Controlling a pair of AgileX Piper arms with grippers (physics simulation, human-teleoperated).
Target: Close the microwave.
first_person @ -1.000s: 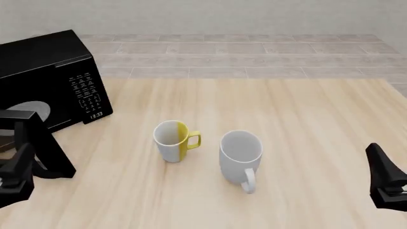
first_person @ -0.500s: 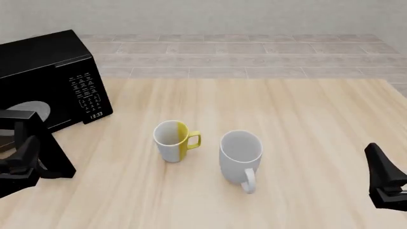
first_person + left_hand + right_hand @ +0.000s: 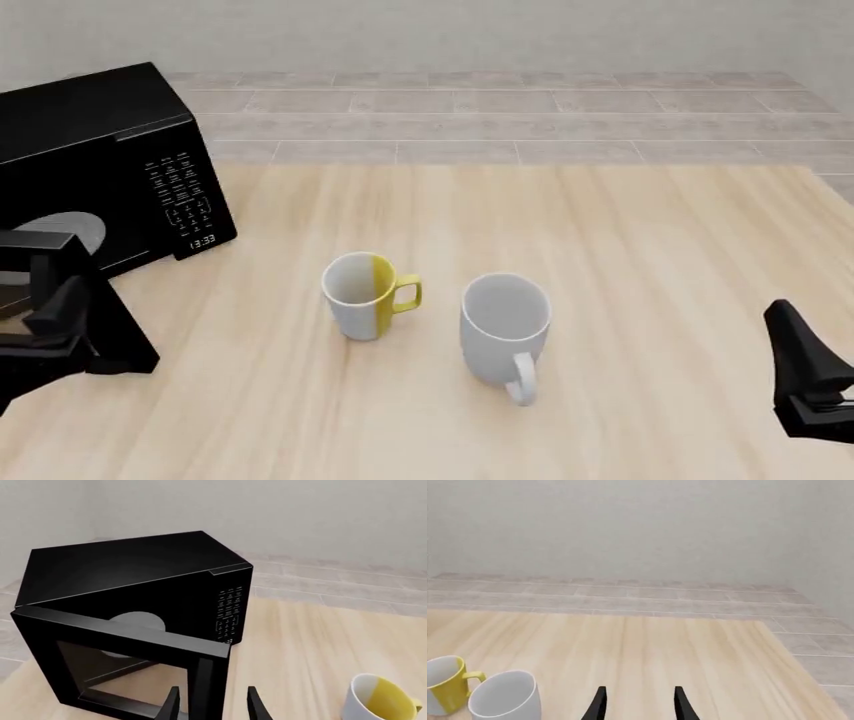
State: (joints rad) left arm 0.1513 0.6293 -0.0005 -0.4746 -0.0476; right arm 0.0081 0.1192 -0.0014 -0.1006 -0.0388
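Observation:
The black microwave (image 3: pixel 94 130) stands at the table's far left, its keypad (image 3: pixel 180 195) facing the mugs. Its door (image 3: pixel 123 342) hangs open, swung out toward the front edge. In the left wrist view the microwave (image 3: pixel 133 575) takes up the left part of the frame and the door's free edge (image 3: pixel 203 675) stands upright in line with the gap between my fingers. My left gripper (image 3: pixel 54 318) (image 3: pixel 212 707) is open at that door edge; I cannot tell if it touches. My right gripper (image 3: pixel 805 375) (image 3: pixel 639 707) is open and empty, low at the front right.
A yellow-and-white mug (image 3: pixel 360 293) and a white mug (image 3: pixel 507 320) stand mid-table, right of the microwave. Both also show in the right wrist view, yellow (image 3: pixel 444 682) and white (image 3: pixel 504 697). The wooden table (image 3: pixel 641 240) ends at a tiled floor behind.
My left gripper has moved forward and up toward the open door's free edge. The door, the mugs and the right gripper have not visibly moved.

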